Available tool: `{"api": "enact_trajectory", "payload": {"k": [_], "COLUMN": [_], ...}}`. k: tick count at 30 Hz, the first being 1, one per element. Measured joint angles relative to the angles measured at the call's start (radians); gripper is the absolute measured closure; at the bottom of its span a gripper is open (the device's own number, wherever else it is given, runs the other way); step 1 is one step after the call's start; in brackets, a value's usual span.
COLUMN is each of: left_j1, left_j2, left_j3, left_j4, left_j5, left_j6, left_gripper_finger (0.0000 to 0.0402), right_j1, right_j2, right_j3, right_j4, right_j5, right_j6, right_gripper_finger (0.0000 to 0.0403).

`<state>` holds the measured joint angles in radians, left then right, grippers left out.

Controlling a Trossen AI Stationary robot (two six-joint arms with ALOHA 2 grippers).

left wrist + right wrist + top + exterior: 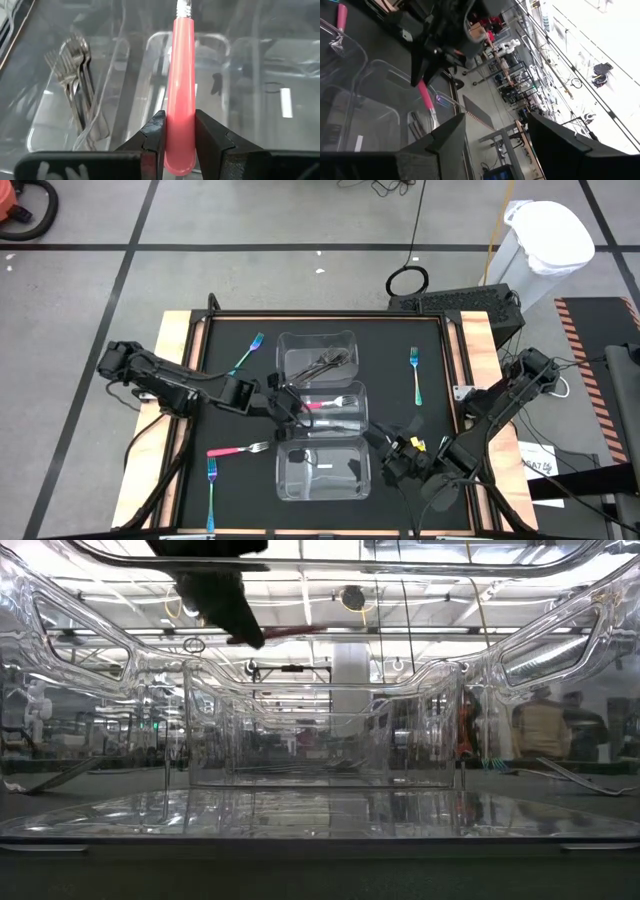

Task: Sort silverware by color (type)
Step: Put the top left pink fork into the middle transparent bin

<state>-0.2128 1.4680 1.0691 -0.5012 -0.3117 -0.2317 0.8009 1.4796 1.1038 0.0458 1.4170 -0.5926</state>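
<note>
The left gripper (180,137) fingers (152,140) are pinching the pink-handled fork (181,95) by its handle end above the middle container (352,395); right gripper (400,463) fingers are standing spread.

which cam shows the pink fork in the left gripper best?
Left wrist view: the pink fork fills the frame, handle clamped between the left gripper fingers. High view shows it small over the middle container. Right wrist view shows it from afar; low view only a sliver.

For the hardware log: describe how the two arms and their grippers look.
Both arms are dark, jointed, with black cables alongside. The left gripper has two black, wedge-shaped fingers. The right gripper has broad black angular fingers and yellow markings near the wrist in the high view.
</note>
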Motion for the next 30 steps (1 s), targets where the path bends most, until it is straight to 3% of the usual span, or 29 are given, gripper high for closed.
{"api": "enact_trajectory", "payload": {"k": [17,30], "left_j1": [0.095,0.102], "left_j2": [0.154,0.193], "left_j3": [0.0,0.0], "left_j4": [-0.006,0.034], "left_j5": [0.171,0.178], "left_j6": [-0.02,-0.014], "left_gripper_finger": [0.0307,0.0304], "right_j1": [0.0,0.0], "right_j2": [0.0,0.0], "right_j3": [0.0,0.0], "right_j4": [0.0,-0.001], "right_j5": [0.0,0.001], "right_j6": [-0.001,-0.022], "right_gripper_finger": [0.019,0.019]}}
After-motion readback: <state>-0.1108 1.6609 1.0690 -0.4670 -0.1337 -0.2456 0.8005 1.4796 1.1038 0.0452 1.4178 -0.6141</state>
